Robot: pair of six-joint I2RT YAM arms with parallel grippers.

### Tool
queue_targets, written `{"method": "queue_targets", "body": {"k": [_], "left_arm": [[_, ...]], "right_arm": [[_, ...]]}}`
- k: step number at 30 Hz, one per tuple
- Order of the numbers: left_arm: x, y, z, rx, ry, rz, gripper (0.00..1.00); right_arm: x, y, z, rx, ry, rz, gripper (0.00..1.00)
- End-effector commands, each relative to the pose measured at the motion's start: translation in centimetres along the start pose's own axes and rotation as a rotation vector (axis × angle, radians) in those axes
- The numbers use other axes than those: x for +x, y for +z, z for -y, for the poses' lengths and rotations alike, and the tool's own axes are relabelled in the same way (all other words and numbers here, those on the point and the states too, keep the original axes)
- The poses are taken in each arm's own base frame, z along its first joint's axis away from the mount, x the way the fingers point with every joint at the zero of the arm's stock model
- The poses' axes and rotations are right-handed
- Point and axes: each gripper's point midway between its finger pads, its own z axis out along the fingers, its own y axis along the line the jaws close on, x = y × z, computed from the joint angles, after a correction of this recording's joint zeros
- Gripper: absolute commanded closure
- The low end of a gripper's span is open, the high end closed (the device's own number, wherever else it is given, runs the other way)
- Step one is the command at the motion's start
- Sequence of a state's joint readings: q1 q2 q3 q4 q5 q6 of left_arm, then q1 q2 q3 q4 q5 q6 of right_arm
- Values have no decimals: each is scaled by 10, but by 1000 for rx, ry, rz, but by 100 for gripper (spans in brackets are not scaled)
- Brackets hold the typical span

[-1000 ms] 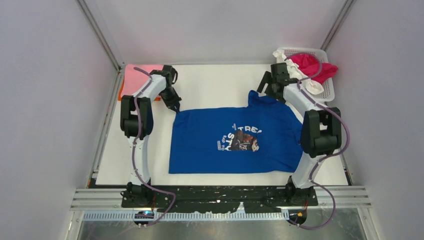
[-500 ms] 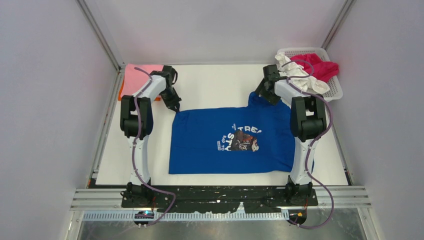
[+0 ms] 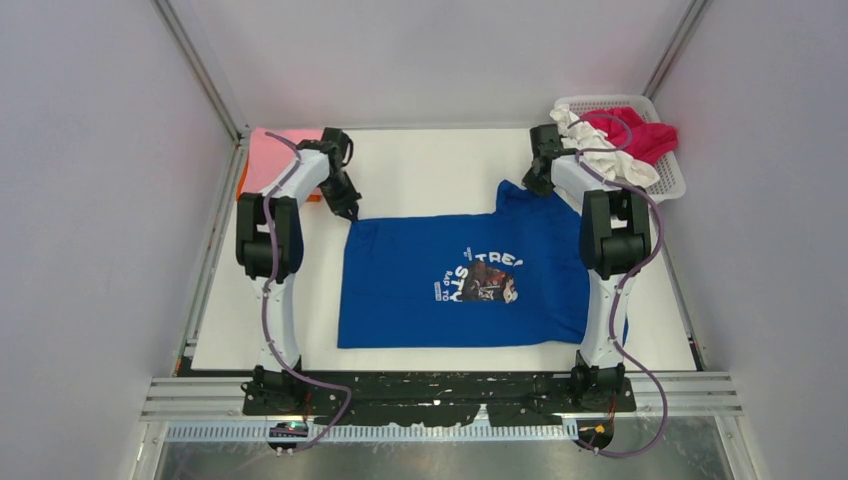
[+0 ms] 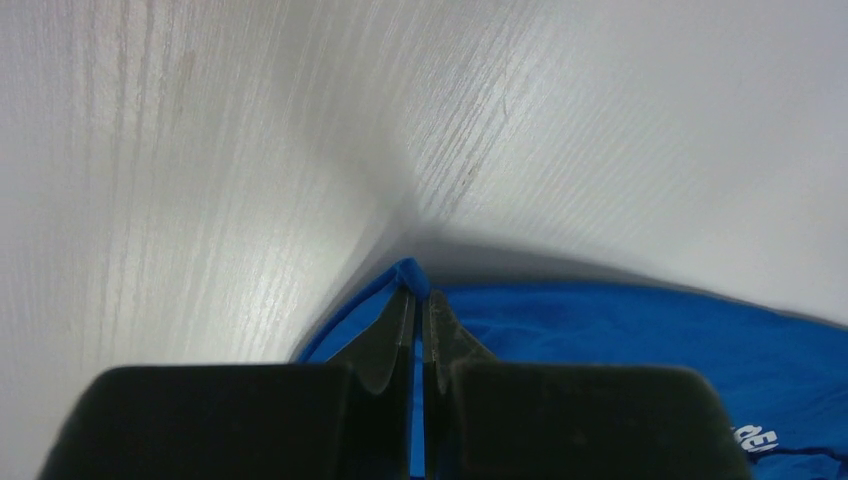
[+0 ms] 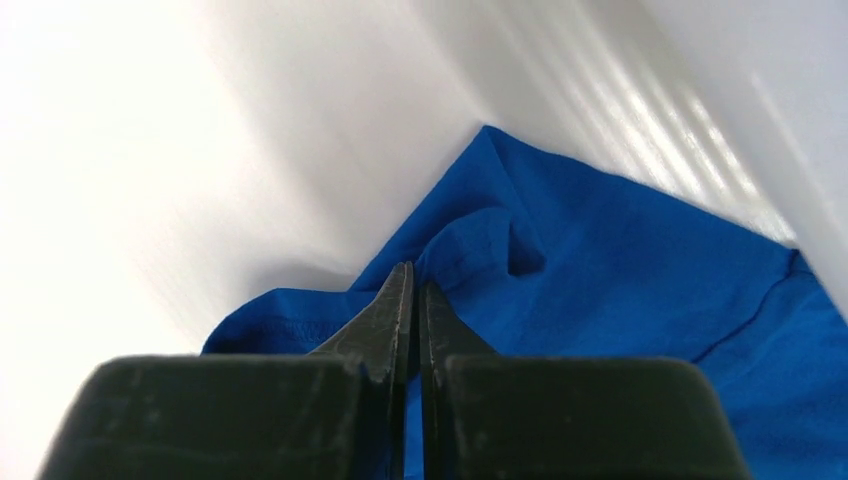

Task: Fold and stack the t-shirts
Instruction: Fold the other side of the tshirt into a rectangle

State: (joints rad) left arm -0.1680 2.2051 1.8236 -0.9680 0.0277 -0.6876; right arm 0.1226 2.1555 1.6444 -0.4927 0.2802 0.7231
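**At the fingertips of each arm: a pinched corner of the blue t-shirt (image 3: 450, 285)**

Between the fingers of the left gripper (image 4: 418, 295) a small peak of blue cloth is clamped, the two black fingers pressed almost flat together on it. From that peak the hem runs back under the gripper on both sides, and bare white table (image 4: 250, 150) lies ahead of the tips. The right gripper (image 5: 415, 275) is likewise closed on cloth: its fingers meet over a raised fold of the same shirt (image 5: 620, 260), with a puckered crease just past the tips and smooth blue fabric spreading off to one side.

Seen from above, the left gripper (image 3: 350, 213) sits on the shirt's far left corner and the right gripper (image 3: 533, 187) on its far right corner, which is drawn up into a point. Behind both grippers, toward the arm bases, the shirt lies flat with its dark round graphic and white lettering facing up.

Just outward of the left gripper, a folded pink t-shirt (image 3: 282, 152) rests at the table's far corner, with an orange t-shirt (image 3: 243, 182) showing as an edge beneath it. Just outward of the right gripper stands a white mesh basket (image 3: 668, 180) holding a crumpled white t-shirt (image 3: 600, 152) and a crimson t-shirt (image 3: 645, 135).
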Motion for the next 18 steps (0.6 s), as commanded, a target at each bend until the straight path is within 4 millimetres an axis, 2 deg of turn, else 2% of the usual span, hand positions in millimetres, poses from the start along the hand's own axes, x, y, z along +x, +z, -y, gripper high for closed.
{"method": "queue_targets", "body": {"k": [1, 2, 3, 4, 5, 6, 7, 13, 18], "left_arm": [[-10, -36, 7, 64, 29, 78, 100], [-10, -38, 7, 73, 32, 85, 100], [-8, -41, 8, 82, 34, 88, 100], [-5, -41, 7, 83, 36, 88, 100], [-2, -43, 6, 82, 38, 98, 100], [0, -44, 5, 73, 39, 108, 100], [3, -45, 4, 69, 42, 116, 100], [25, -54, 5, 94, 73, 136, 100], [42, -63, -8, 56, 95, 181, 100]], "right_arm": [[-37, -30, -15, -72, -11, 113, 95], [-43, -39, -18, -92, -12, 132, 95], [-39, -41, -14, -86, -33, 128, 95], [-45, -52, -14, -97, -36, 146, 95], [-38, -52, -8, -88, -62, 136, 95], [-42, -63, -8, -105, -67, 152, 95], [-33, -63, -1, -92, -95, 137, 95], [-11, -97, 32, -56, -183, 128, 95], [7, -130, 66, -12, -236, 137, 95]]}}
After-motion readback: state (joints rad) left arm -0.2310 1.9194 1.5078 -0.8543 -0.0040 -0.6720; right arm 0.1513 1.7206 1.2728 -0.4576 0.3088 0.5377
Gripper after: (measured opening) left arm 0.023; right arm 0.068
